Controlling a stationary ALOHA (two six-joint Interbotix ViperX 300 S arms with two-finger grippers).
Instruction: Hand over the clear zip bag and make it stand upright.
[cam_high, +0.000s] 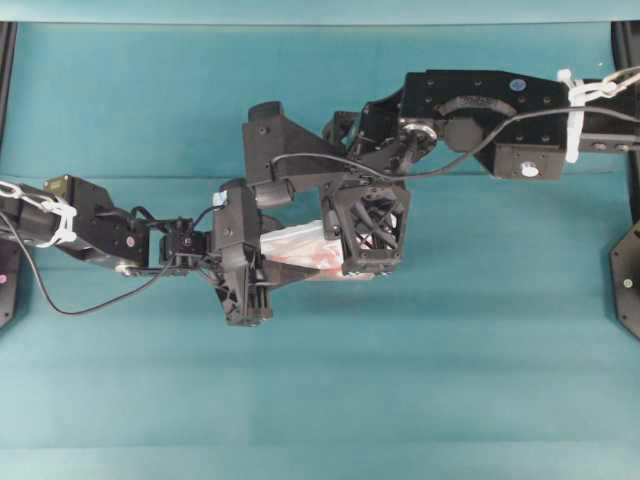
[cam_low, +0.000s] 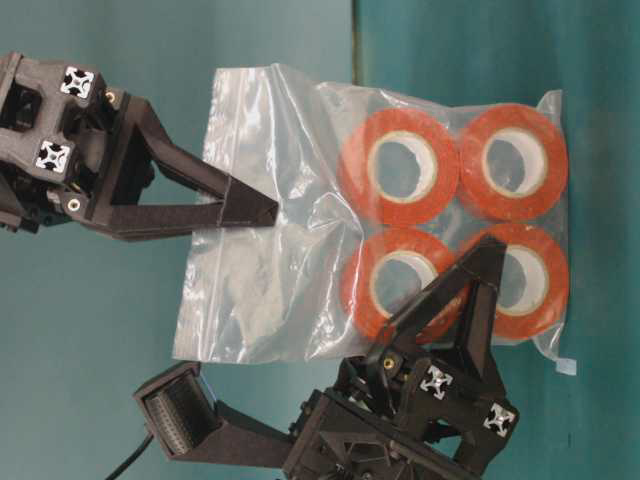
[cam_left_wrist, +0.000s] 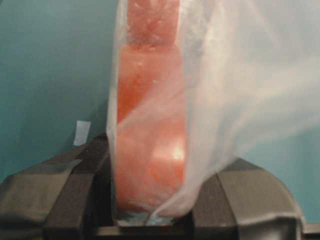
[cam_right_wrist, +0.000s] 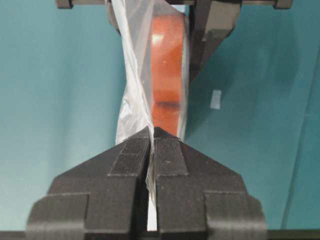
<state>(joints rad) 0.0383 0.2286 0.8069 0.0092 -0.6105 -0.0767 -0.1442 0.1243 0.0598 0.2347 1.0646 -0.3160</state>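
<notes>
The clear zip bag (cam_low: 330, 210) hangs in the air between the two arms, well above the teal surface (cam_high: 480, 380), with four orange tape rolls (cam_low: 455, 230) bunched at one end and slack empty plastic at the other. Both grippers have hold of it at once.

The right gripper (cam_right_wrist: 151, 145) pinches the thin empty plastic near the zip end, its jaws pressed almost flat together on the film. The left gripper (cam_left_wrist: 150, 200) clamps the heavy end, its jaws standing narrowly apart with a roll's width and the bag wall between them.

In the overhead view the bag runs edge-on between the two grippers, its long axis lying along the line from left gripper to right, the flat faces turned sideways. The rolls sit on the left gripper's side, so the weight is already with that arm.

The handover looks to be at its midpoint: the next move probably turns on the right jaws letting go of the film, leaving the left arm to lower the roll end to the surface so the bag can stand on it.
</notes>
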